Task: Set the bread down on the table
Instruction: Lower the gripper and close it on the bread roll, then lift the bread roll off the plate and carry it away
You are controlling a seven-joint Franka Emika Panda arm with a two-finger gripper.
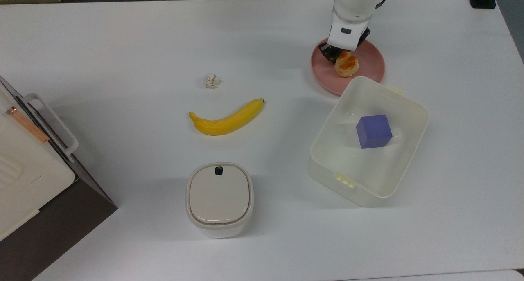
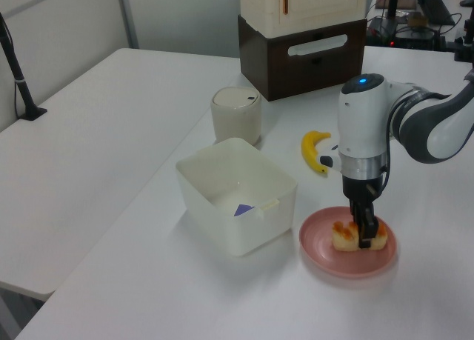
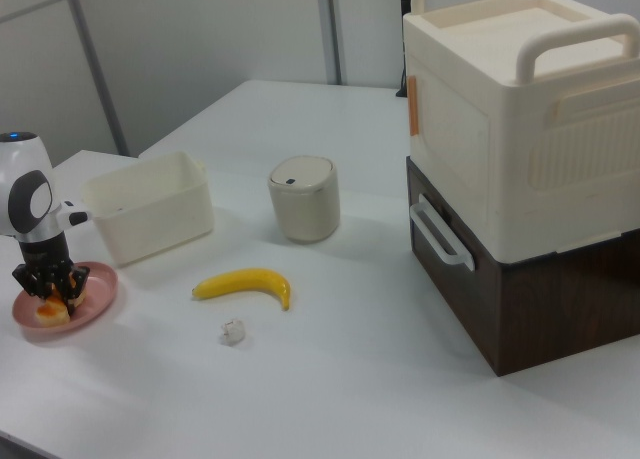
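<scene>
Top view: we record the worktop (image 1: 123,39), white and matte, carrying a pink plate (image 1: 370,66) toward the top view's upper right; the bread (image 1: 347,64) lies on that plate, and the jaws (image 1: 338,57) come down from the white arm onto the bread's end nearer the top view's left, closed on the bread. Just below the plate we list an open white bin (image 1: 403,166) holding a purple cube (image 1: 373,131). Toward the centre lie a yellow banana (image 1: 226,117) and, above it, a small crumpled paper ball (image 1: 211,80); below the banana stands a lidded cream canister (image 1: 219,199). A cream-and-brown appliance (image 1: 24,183) sits at the top view's left edge. Left view: we note the bread (image 2: 348,236) flat on the plate (image 2: 326,255), the jaws (image 2: 365,232) straddling it with dark fingers (image 2: 364,229) pressed to its near side; the bin (image 2: 229,207) is just beside the plate on the left view's left, the banana (image 2: 314,151) and canister (image 2: 236,115) beyond. Right view: we log the plate (image 3: 95,294) at the right view's far left, the bread (image 3: 50,314) on it under the jaws (image 3: 48,291), with the bin (image 3: 150,214), canister (image 3: 303,198), banana (image 3: 245,284), paper ball (image 3: 233,331) and appliance (image 3: 520,169) ranged to the right view's right.
</scene>
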